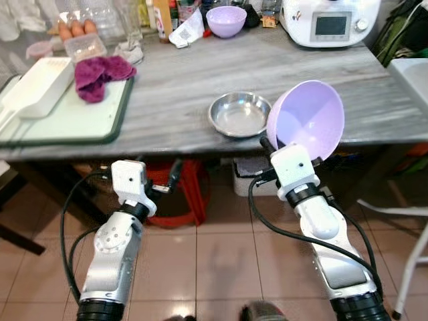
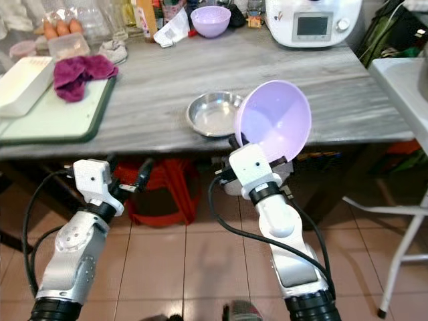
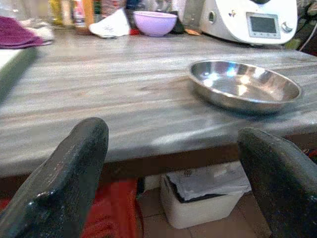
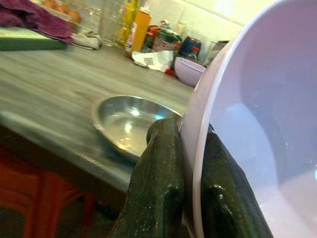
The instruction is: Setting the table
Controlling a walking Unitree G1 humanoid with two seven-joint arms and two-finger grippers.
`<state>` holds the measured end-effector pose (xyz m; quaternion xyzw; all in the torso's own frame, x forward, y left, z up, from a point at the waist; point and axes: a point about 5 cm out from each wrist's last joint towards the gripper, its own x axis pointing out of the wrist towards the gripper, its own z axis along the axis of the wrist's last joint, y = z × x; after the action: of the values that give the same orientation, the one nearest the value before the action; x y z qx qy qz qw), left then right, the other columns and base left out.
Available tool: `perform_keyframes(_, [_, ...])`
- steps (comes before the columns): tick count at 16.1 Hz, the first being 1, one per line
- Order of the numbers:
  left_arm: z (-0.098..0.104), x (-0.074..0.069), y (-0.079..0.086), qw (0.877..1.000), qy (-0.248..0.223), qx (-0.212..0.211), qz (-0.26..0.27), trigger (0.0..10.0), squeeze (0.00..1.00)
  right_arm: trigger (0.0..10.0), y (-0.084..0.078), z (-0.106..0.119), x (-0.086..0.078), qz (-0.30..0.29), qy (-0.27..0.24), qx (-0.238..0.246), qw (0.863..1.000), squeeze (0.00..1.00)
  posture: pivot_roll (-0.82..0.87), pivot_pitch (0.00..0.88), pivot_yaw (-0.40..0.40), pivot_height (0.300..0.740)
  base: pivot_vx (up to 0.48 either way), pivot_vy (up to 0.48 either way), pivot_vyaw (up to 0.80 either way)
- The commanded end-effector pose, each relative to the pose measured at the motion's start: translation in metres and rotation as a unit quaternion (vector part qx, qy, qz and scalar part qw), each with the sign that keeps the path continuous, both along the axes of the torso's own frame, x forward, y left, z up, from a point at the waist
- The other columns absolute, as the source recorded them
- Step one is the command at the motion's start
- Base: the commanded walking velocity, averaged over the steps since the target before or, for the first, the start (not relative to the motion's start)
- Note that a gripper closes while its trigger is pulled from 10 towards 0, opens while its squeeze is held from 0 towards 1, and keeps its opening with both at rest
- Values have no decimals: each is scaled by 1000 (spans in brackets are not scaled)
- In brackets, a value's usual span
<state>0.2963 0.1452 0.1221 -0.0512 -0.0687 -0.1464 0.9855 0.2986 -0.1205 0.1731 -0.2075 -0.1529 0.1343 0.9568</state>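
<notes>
two bowls of the same lilac plastic are in play: one is pinched by its rim in the right gripper (image 1: 273, 146), fingers closed on either side of the wall, and the lilac bowl (image 1: 309, 119) hangs tilted on edge at centre right of the frame, just over the near edge of the grey table (image 1: 200, 80); the second lilac bowl (image 1: 226, 21) sits at top centre, far back among bottles; the step in hand looks like carrying the held bowl in to set it down; the next move calls for reaching forward over the tabletop, levelling the bowl, lowering it onto bare wood beside the steel dish (image 1: 240, 114) and only then letting go; the steel dish, centre of frame near the table edge, is empty, and so is the held bowl; a clear tub (image 1: 84, 44) at upper left has eggs behind it; the left gripper (image 3: 168, 178) waits below the table edge at lower left, fingers spread wide, holding nothing.
</notes>
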Motion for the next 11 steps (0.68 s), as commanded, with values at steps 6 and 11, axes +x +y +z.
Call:
perform_keyframes(6, [3, 0, -5, 1000, -4, 0, -9, 10000, 0, 10000, -3, 6, -1, -5, -16, -1, 1000, 0, -148, 172, 40, 740, 394, 0, 0])
perform_keyframes(11, [4, 0, -4, 1000, -6, 0, -7, 10000, 0, 10000, -3, 9, 0, -4, -22, -3, 1000, 0, -143, 174, 38, 740, 396, 0, 0])
